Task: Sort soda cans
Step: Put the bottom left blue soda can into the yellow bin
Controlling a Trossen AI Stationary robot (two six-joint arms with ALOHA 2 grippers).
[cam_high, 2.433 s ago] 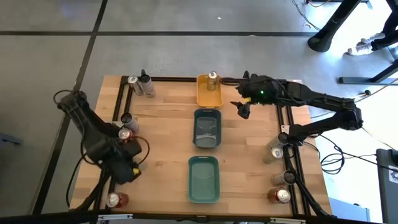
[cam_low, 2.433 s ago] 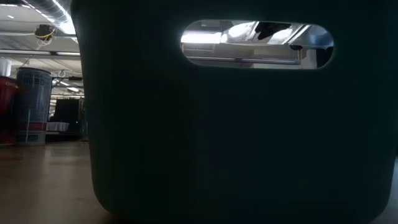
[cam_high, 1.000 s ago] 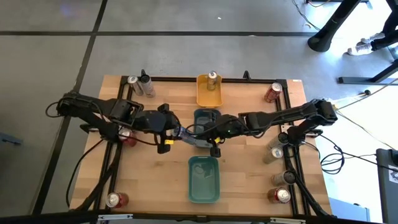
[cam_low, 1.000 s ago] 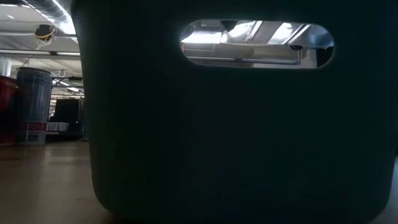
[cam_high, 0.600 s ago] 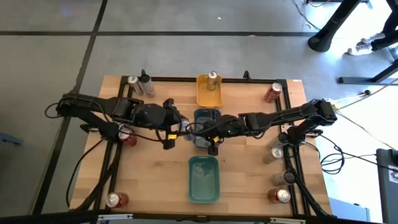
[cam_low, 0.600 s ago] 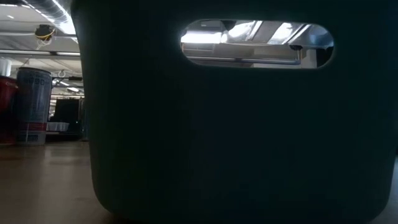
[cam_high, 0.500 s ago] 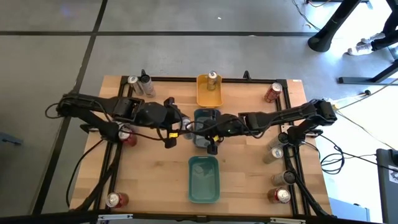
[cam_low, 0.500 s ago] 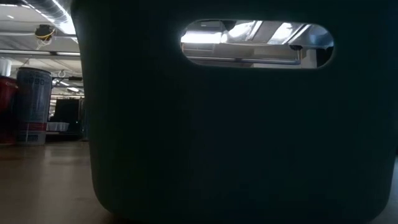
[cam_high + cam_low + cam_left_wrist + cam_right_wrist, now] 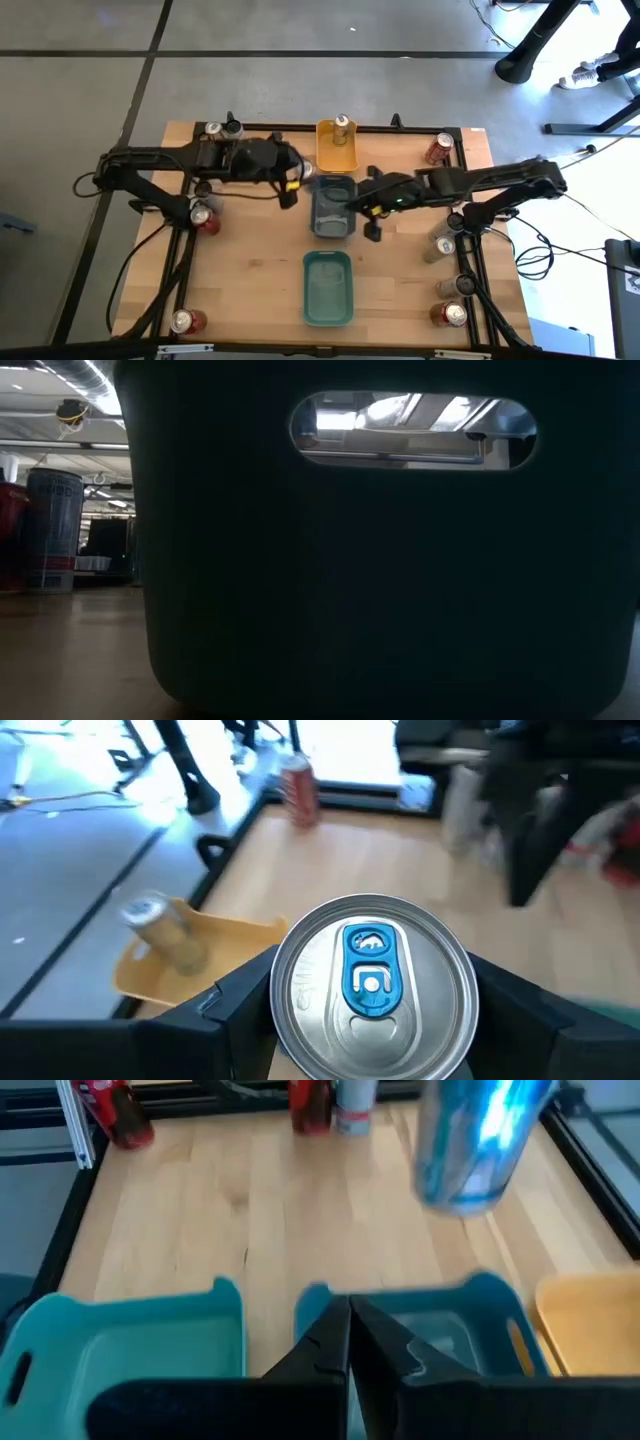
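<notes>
Silver-topped can (image 9: 372,983) gripped in left pincer (image 9: 291,186), held above bench (image 9: 250,270) just left of middle teal tray (image 9: 333,207). Right pincer (image 9: 371,226) closed, empty, beside tray's right. Can likely light, thin-walled, smooth; grip mid-body, gently.

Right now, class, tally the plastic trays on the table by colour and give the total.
Yellow tray: 1
Teal trays: 2
Total: 3
</notes>
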